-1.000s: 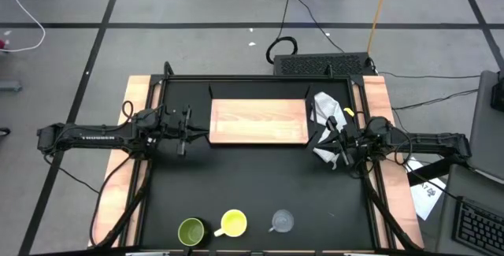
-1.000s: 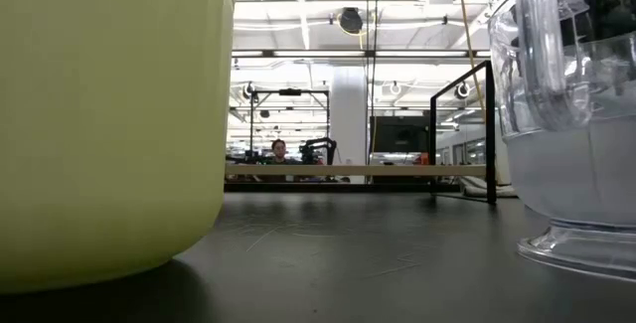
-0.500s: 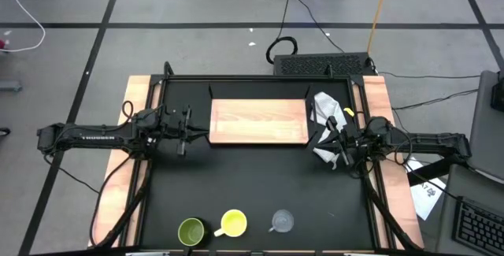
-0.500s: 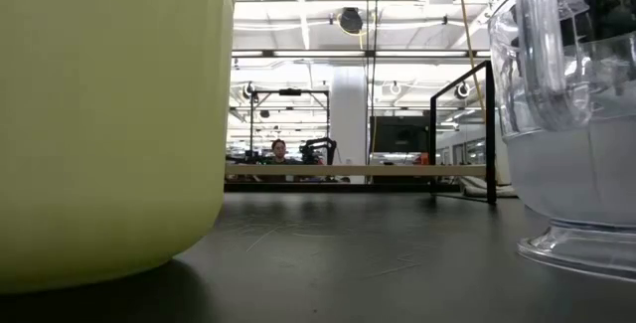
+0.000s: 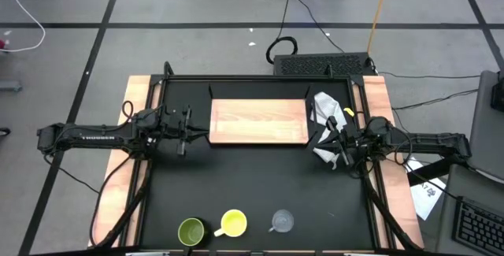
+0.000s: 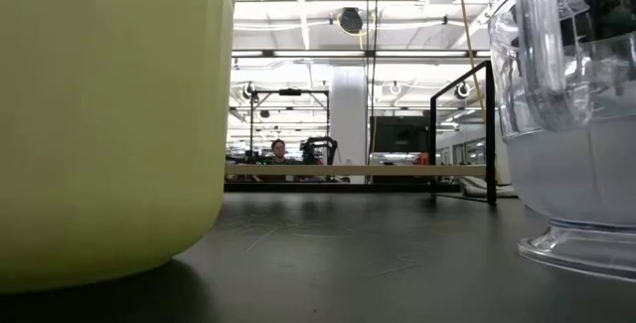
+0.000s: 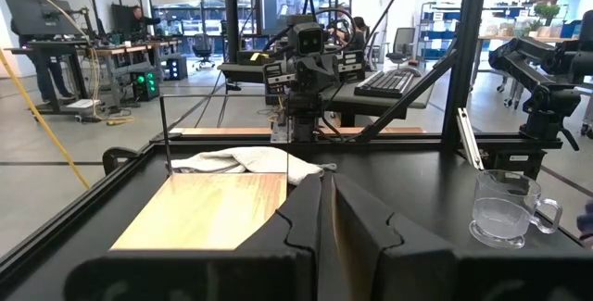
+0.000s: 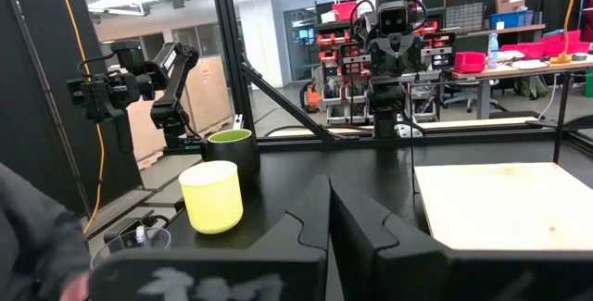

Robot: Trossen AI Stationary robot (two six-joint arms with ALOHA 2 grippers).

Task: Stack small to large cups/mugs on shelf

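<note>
All 3 vessels, the olive mug [image 5: 191, 231], yellow mug [image 5: 233, 224] and glass cup [image 5: 281, 221], sit in a row at the table's near edge, well apart from the bare shelf [image 5: 258, 121]; nothing is stacked yet. The left gripper [image 5: 191, 133] and right gripper [image 5: 324, 139] flank the shelf, both closed and empty

i am seeing both arms lying low and stretched inward from the two sides, mirroring each other. the left arm [image 5: 94, 136] is reaching in from its side, its left gripper [image 5: 206, 135] pointing toward the middle with the fingers [image 7: 301, 218] resting almost together, only a thin slit between them. the right arm [image 5: 425, 142] is reaching in likewise, its right gripper [image 5: 315, 141] facing the left one, fingers [image 8: 357, 222] pressed fully together, gripping nothing.
</note>
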